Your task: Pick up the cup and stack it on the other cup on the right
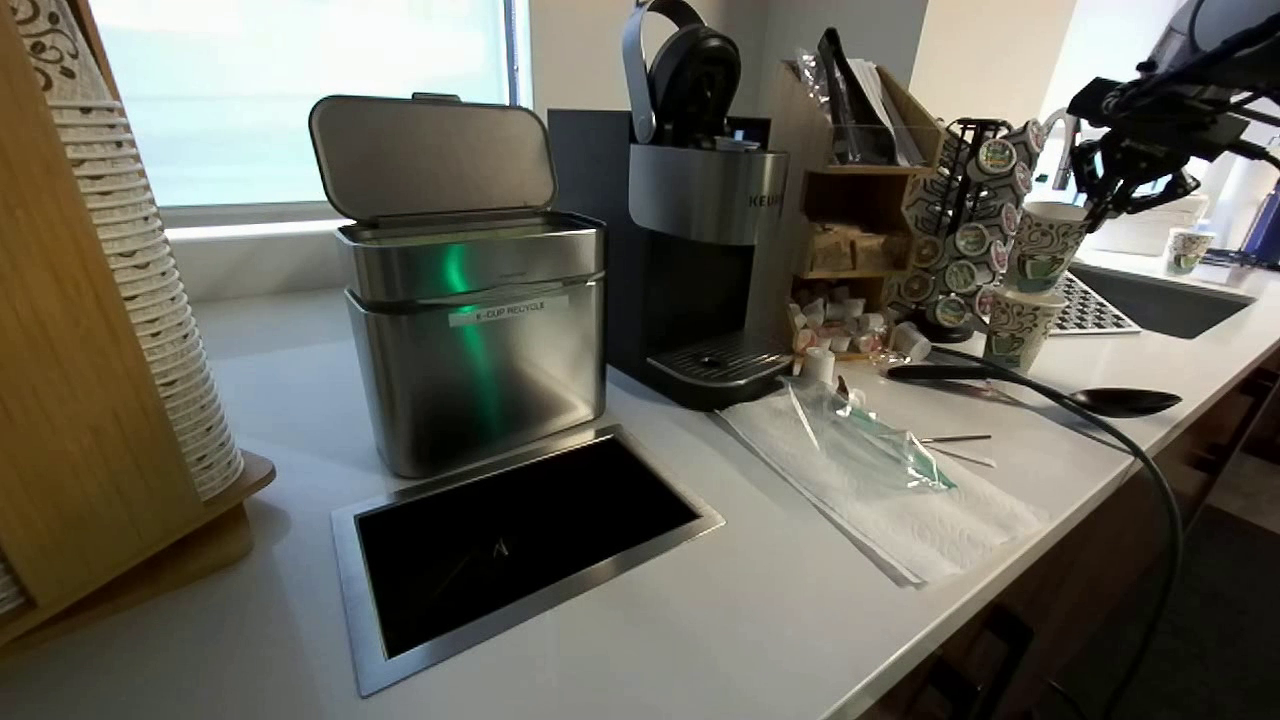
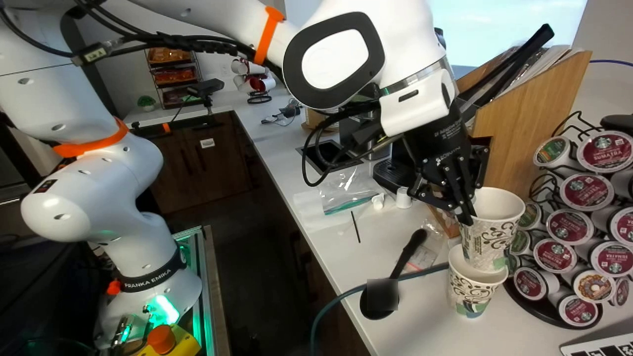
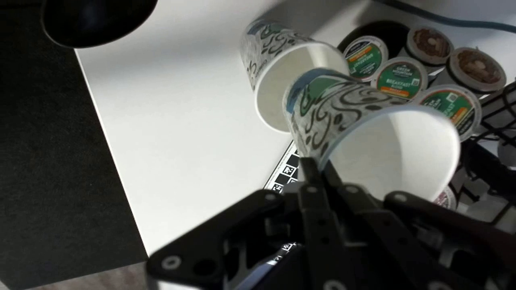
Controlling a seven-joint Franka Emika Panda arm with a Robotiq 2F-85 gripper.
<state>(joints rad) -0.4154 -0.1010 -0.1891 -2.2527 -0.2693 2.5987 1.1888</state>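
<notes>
gripper pinches the cup (white, dark scrolls, green-blue foot) by its rim over the other cup, inside the table edge.

Pale counter over dark wood cabinets, bright window behind, dark floor below

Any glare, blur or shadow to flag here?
In both exterior views, window washed out; in an exterior view, green glare on the steel bin; in an exterior view, a blurred square over part of the black spoon; wrist view, gripper slightly soft, shadow beside lower cup.
</notes>
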